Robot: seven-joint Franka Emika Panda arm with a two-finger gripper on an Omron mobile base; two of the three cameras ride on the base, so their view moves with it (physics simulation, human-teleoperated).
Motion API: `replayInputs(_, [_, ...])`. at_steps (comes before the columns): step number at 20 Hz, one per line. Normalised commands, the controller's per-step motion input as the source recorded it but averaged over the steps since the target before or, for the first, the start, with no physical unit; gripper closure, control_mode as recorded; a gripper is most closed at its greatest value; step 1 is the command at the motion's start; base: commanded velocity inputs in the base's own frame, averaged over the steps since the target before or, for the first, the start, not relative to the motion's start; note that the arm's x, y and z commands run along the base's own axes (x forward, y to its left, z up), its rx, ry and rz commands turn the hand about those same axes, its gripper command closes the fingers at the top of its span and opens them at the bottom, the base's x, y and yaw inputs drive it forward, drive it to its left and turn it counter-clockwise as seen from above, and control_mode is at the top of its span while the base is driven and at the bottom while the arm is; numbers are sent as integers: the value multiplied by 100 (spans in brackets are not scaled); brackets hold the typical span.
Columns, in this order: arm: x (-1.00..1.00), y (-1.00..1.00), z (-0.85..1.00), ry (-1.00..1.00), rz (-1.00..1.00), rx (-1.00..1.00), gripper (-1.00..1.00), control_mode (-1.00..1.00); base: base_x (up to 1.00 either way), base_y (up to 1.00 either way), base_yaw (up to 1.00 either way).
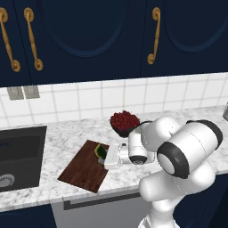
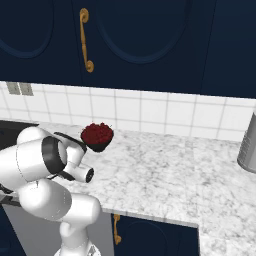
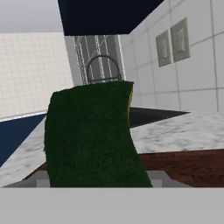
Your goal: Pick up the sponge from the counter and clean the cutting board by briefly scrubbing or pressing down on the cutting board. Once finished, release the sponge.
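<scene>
Across the counter (image 1: 67, 133), your landmark is the cutting board (image 1: 82, 168): it lies flat just right of the dark sink basin (image 1: 20, 156), with its near corner close to the counter's pale front edge and the bowl of red fruit (image 1: 124, 123) behind its far right corner. Treat the board as the stiff, heavy partner in this job; it looks thin and flat, so you can judge that it will take a downward press without tipping, though it may slide on the smooth marble-look top if you push sideways hard. At the board's right edge the gripper (image 1: 103, 153) reaches in low and nearly level, and it has the sponge (image 1: 101, 151) pinched between its fingers, tilted on edge just over the board's far right part; you cannot tell from these views whether the sponge touches the wood. From the hand view the sponge (image 3: 94, 135) stands upright before the lens, green face toward you, a sliver of yellow at its upper right edge, and its side bows slightly, so reckon it light, soft and compressible. Hold it across its width as now; a grip near one end would probably let it fold when you press.
</scene>
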Motion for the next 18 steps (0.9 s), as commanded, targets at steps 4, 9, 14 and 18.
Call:
replayInputs(4, [-19,-100,-7,8,-3,0,100,-100,0,0,0])
replayInputs(9, [-53,-93,-15,7,-4,-5,100,-100,0,0,0])
replayInputs(14, [-18,71,51,21,3,-73,100,-100,0,0,0])
replayInputs(18, [-16,100,1,-4,0,-76,100,-100,0,0,0])
